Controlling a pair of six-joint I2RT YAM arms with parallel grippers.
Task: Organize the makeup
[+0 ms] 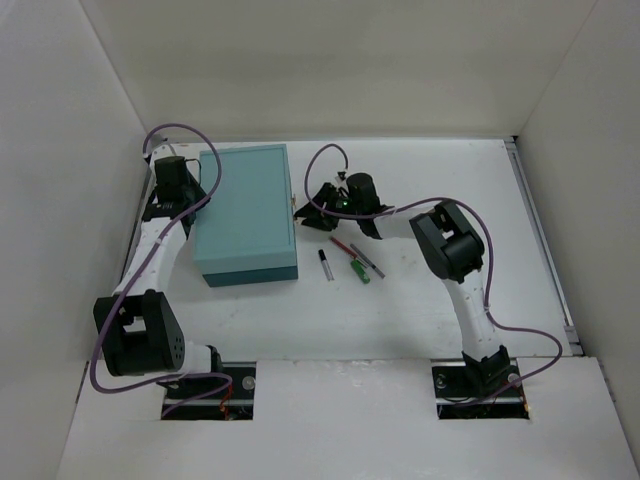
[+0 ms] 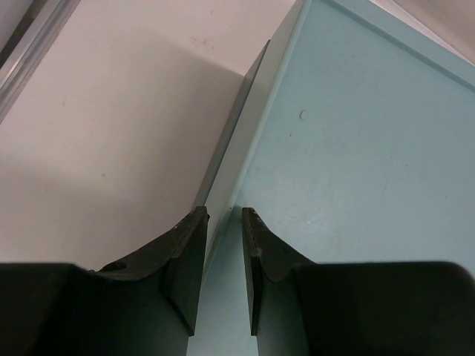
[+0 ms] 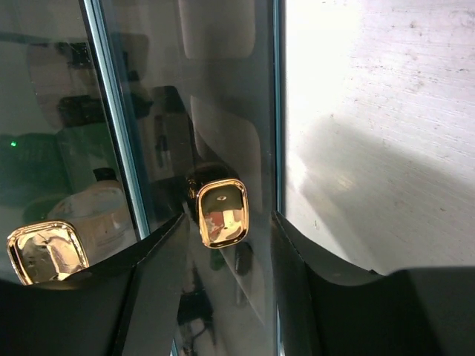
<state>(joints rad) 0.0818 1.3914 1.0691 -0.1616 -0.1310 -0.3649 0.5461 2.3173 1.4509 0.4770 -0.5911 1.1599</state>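
The makeup on the table lies just right of the teal box: a red pencil, a grey pencil, a green tube and a short black pencil. My right gripper is at the box's right side. In the right wrist view it stands open, a gold knob on the glossy dark panel sitting between its fingers without touching them. My left gripper is at the box's left edge. Its jaws are closed narrowly over the box's top-left edge.
A second gold knob shows further left on another dark panel. White walls enclose the table on the left, back and right. Both arm bases sit at the near edge.
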